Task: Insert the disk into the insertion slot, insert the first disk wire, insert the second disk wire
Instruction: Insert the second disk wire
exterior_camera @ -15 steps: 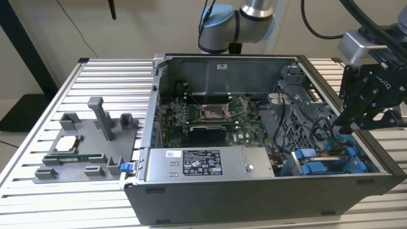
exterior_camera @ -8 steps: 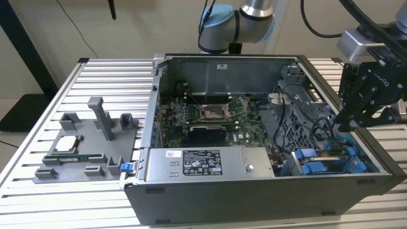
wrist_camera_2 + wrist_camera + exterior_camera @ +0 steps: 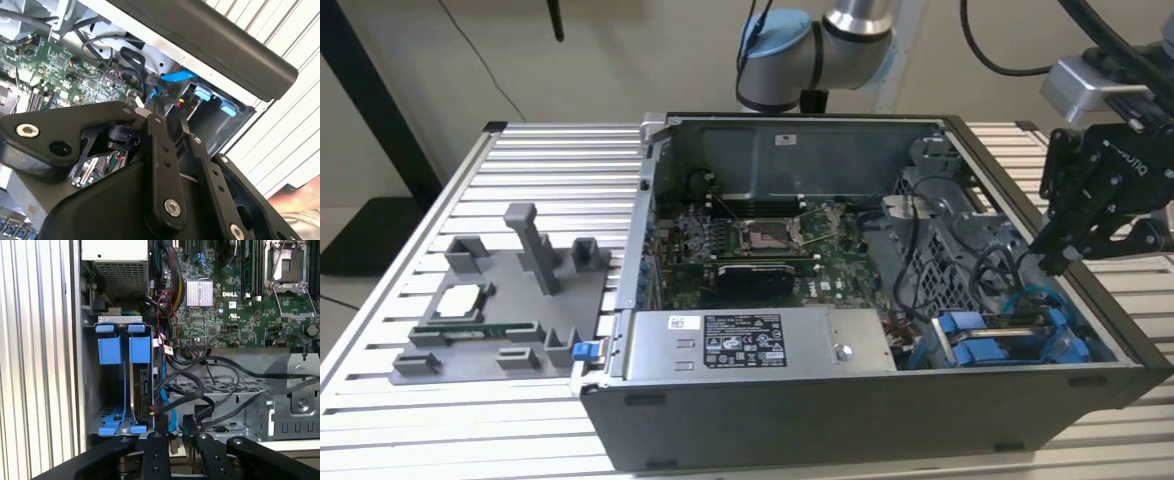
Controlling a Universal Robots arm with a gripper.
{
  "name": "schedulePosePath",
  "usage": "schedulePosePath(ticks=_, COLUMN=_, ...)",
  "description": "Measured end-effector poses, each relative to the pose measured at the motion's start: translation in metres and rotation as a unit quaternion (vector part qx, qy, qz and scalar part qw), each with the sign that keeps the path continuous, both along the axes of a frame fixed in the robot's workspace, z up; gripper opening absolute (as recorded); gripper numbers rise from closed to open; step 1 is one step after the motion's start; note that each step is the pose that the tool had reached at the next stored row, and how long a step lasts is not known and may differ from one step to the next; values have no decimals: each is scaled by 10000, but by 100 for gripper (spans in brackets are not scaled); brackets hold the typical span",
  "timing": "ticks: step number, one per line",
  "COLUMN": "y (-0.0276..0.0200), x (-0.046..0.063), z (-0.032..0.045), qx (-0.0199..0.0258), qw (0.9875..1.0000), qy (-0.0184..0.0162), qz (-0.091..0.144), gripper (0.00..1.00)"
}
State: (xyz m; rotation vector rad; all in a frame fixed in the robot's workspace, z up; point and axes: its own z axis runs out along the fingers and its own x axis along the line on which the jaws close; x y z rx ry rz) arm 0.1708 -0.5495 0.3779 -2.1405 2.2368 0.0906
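The disk (image 3: pixel 142 388) stands on edge in the insertion slot of the drive bay (image 3: pixel 90 390), its blue carrier tab (image 3: pixel 140 349) at the bay's mouth. In the exterior view the blue carrier (image 3: pixel 994 342) sits in the case's near corner on that view's right. My gripper (image 3: pixel 1054 264) hangs just above that bay. In both wrist views the gripper (image 3: pixel 174 421) is open by the end of a blue disk wire (image 3: pixel 165 400). That wire (image 3: pixel 178 76) runs up to the gripper (image 3: pixel 157 102); the connector itself is hidden.
The open computer case (image 3: pixel 854 420) lies on a slatted table (image 3: pixel 480 440). A grey labelled power supply box (image 3: pixel 747 342) sits beside the bay, with the motherboard (image 3: pixel 761 240) behind it. Black cables (image 3: pixel 215 382) loop near the bay. A grey parts fixture (image 3: pixel 507 300) stands at the exterior view's left.
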Motion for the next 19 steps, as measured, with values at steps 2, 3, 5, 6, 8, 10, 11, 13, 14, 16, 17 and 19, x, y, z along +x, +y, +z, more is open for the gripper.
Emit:
schedulePosePath(ticks=2, y=14, x=56, z=1, qx=-1, qw=10000, qy=0, qz=0, gripper=100)
schedulePosePath(ticks=3, y=18, x=83, z=1, qx=-1, qw=10000, qy=0, qz=0, gripper=100)
schedulePosePath(ticks=5, y=18, x=138, z=0, qx=0, qw=10000, qy=18, qz=0, gripper=100)
schedulePosePath(ticks=6, y=18, x=161, z=-1, qx=0, qw=10000, qy=41, qz=0, gripper=100)
schedulePosePath(ticks=8, y=16, x=193, z=-3, qx=0, qw=10000, qy=94, qz=0, gripper=100)
schedulePosePath(ticks=10, y=2, x=196, z=-8, qx=-1, qw=9999, qy=145, qz=0, gripper=100)
schedulePosePath(ticks=11, y=-4, x=196, z=-13, qx=0, qw=9999, qy=166, qz=0, gripper=100)
schedulePosePath(ticks=13, y=-12, x=196, z=-24, qx=1, qw=9998, qy=198, qz=0, gripper=100)
schedulePosePath(ticks=14, y=-14, x=196, z=-30, qx=1, qw=9998, qy=210, qz=0, gripper=100)
schedulePosePath(ticks=16, y=-15, x=196, z=-39, qx=0, qw=9998, qy=222, qz=0, gripper=100)
schedulePosePath(ticks=17, y=-15, x=196, z=-41, qx=-1, qw=9998, qy=222, qz=0, gripper=100)
schedulePosePath(ticks=19, y=-15, x=196, z=-47, qx=1, qw=9998, qy=222, qz=2, gripper=100)
